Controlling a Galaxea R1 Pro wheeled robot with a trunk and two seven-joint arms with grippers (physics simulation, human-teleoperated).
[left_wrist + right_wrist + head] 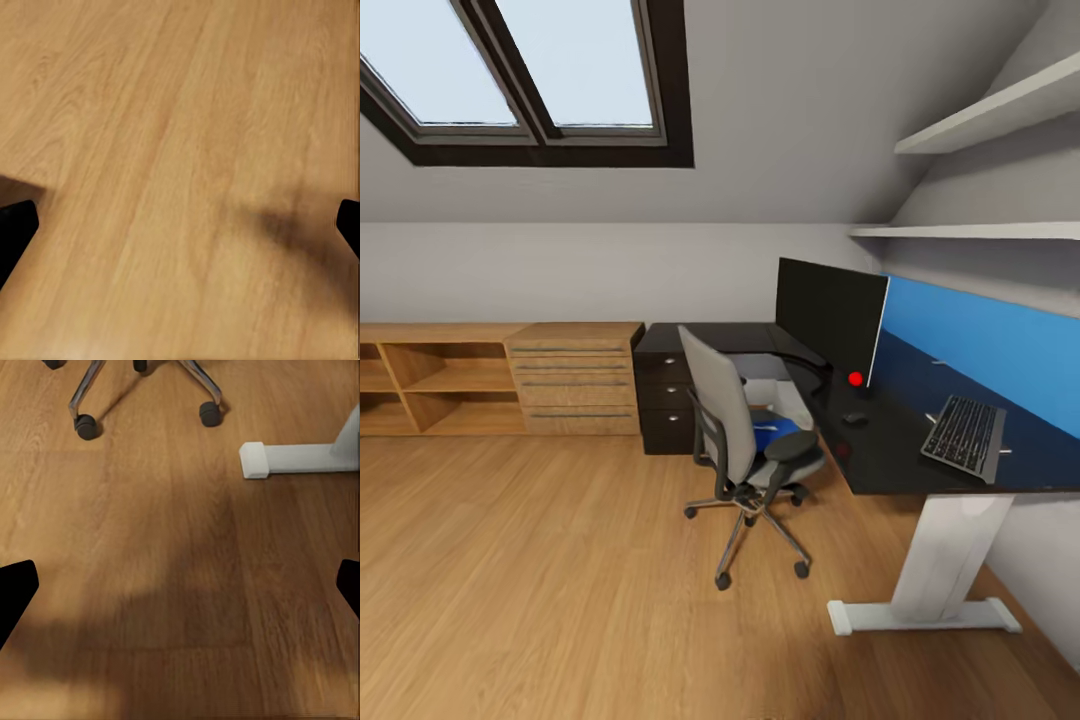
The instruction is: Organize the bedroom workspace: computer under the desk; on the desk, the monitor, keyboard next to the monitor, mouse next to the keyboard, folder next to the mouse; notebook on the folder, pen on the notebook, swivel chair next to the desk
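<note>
a blue folder (770, 436) lies on the swivel chair (745, 440) seat, ahead and slightly right, beside the black tabletop (880, 455). monitor (830, 315), mouse (854, 418) and keyboard (965, 436) sit on it already. the right hand (180, 589), fingers spread wide and empty, hovers over floor near the chair's castors, seemingly nearer than the left hand (180, 225), also apart. notebook and pen are hard to make out.

Open wood floor (540, 580) lies left; the chair (745, 450) blocks the surface (900, 450) edge (its white leg (945, 560) stands just beside).
</note>
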